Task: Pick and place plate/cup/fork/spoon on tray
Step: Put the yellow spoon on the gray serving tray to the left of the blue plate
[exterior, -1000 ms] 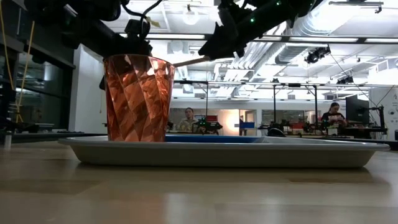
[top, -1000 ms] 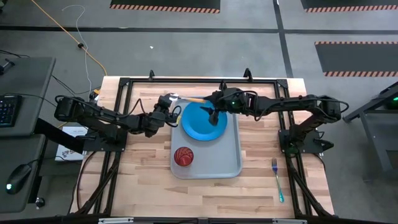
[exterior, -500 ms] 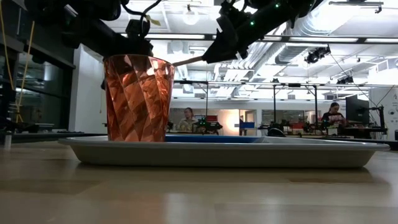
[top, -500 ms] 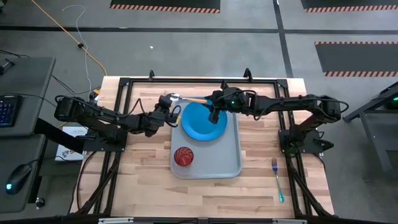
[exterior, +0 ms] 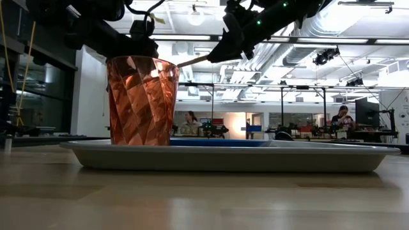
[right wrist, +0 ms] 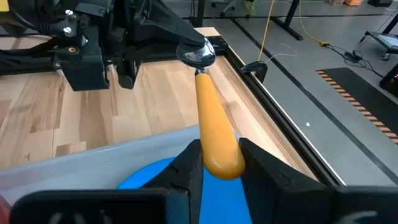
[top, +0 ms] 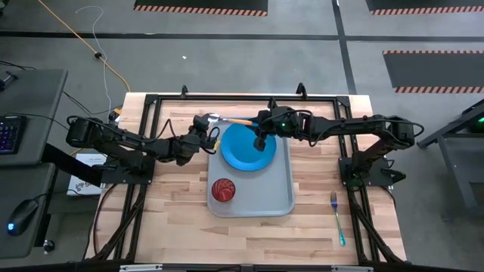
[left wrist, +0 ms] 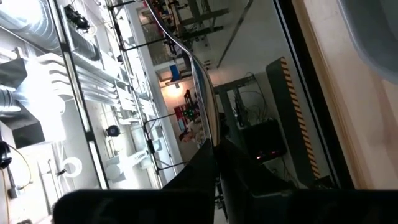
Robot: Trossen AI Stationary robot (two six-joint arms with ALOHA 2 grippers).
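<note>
The spoon (top: 227, 120), with a silver bowl and an orange-yellow handle, hangs in the air over the tray's far left corner, between both grippers. My left gripper (top: 205, 125) is shut on its bowl end. My right gripper (right wrist: 221, 163) is closed on the handle's end, above the blue plate (top: 248, 149). The plate lies on the far half of the grey-blue tray (top: 281, 198). The red cup (top: 223, 190) stands upright on the tray's near left part. The teal-handled fork (top: 338, 219) lies flat on the table near the right front corner. My left gripper pinches the spoon's silver bowl (right wrist: 198, 55) between its two shut fingers, coming roughly level from the table's left. The spoon is clear of table and tray, its handle (exterior: 192, 62) pointing toward the right arm. My right gripper has the rounded free end of the orange handle (right wrist: 219, 149) between its two fingers (right wrist: 190, 163), one on each side. It comes from the table's right, along the handle. The spoon stays lifted, roughly level.
A black frame rail (top: 242, 98) runs along the table's far edge just behind the spoon. Bare wood lies to the right of the tray, around the fork, and at the near left. In the low view, people sit at benches in the room beyond.
My right gripper's fingers have closed in on the end of the spoon's handle while shifting slightly toward it. My left gripper has kept still with the bowl end. The spoon has stayed in the air where it was.
</note>
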